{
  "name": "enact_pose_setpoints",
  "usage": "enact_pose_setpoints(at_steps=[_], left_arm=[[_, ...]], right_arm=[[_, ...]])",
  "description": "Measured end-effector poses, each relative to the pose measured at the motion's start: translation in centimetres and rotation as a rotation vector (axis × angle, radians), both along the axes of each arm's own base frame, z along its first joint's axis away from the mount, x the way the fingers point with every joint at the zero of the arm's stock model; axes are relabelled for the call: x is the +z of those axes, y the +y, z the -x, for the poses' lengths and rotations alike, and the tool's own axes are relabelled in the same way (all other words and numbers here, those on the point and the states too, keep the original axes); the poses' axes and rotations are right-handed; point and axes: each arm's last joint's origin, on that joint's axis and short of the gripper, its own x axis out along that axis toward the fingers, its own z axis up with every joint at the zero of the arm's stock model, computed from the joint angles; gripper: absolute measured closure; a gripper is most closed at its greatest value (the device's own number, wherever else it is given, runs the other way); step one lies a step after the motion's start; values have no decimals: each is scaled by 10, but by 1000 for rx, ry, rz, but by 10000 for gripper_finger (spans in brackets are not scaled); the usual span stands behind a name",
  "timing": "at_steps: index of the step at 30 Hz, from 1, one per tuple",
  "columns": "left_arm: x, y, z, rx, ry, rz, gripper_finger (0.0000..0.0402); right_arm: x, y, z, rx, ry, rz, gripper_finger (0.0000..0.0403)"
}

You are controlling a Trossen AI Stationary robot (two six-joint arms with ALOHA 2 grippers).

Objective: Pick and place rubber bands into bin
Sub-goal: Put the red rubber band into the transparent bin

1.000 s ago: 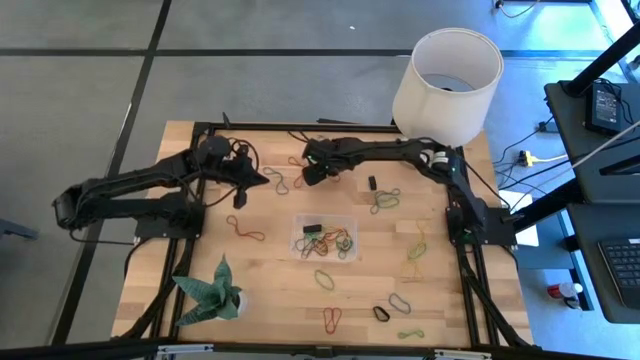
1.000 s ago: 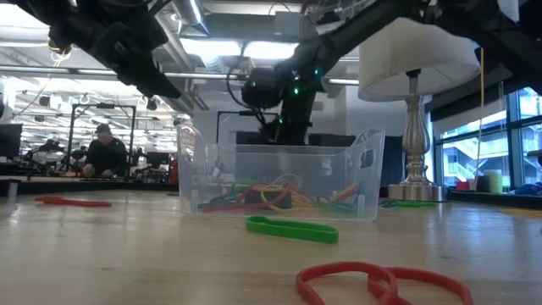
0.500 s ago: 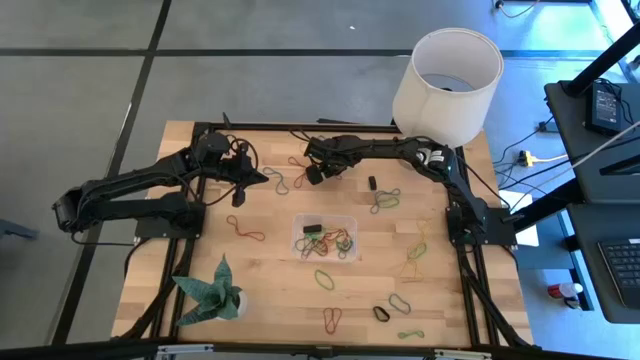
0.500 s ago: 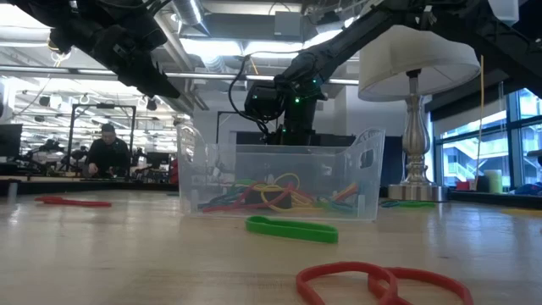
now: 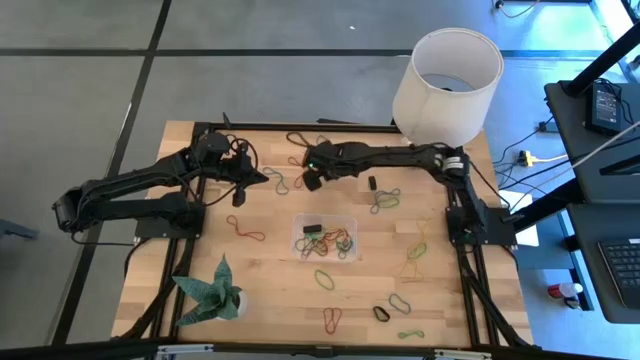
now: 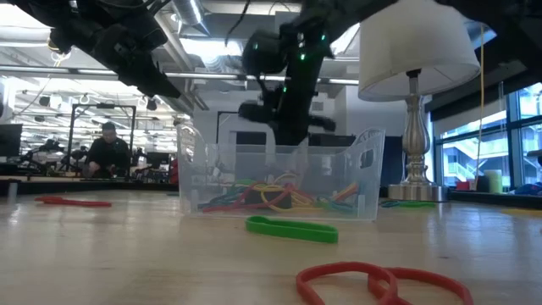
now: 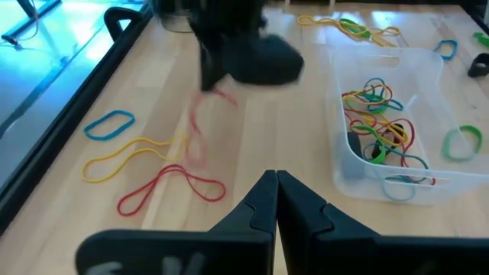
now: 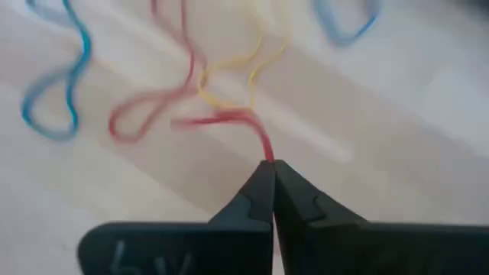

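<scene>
Right pincer (image 8: 271,164) pinching a red rubber band (image 8: 229,118) at the far centre of the worktop (image 5: 270,270), beyond the bin (image 5: 325,237). Left pincer (image 7: 276,179) pressed together, empty. Risk: thin grip slips, or the yellow band (image 8: 229,76) tangles and drags along.

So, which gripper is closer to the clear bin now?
Right gripper, shut on a red band, sits just behind the bin. Left gripper is farther, off to its side.

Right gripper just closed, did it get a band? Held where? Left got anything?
The right gripper is shut on a red rubber band, pinched at one end of its loop by the fingertips. The left gripper is shut and holds nothing.
</scene>
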Motion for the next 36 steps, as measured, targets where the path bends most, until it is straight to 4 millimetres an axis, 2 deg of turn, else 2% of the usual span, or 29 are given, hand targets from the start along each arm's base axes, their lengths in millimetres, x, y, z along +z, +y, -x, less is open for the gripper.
enact_pose_setpoints(at_steps=[8,14,23,26,31,36], left_arm=[[0,0,0,0,0,4,400],[0,-10,-5,-45,1,13,399],[0,-37,-15,-45,25,30,400],[0,-47,-17,-38,31,34,400],[0,-59,-20,-39,30,31,400],[1,-65,-21,-35,18,23,399]], right_arm=[[58,34,14,68,-87,103,402],[87,76,28,134,-100,162,402],[90,152,35,281,-121,135,403],[89,171,37,314,-131,123,403],[86,186,31,361,-178,127,403],[59,193,10,416,-194,75,403]])
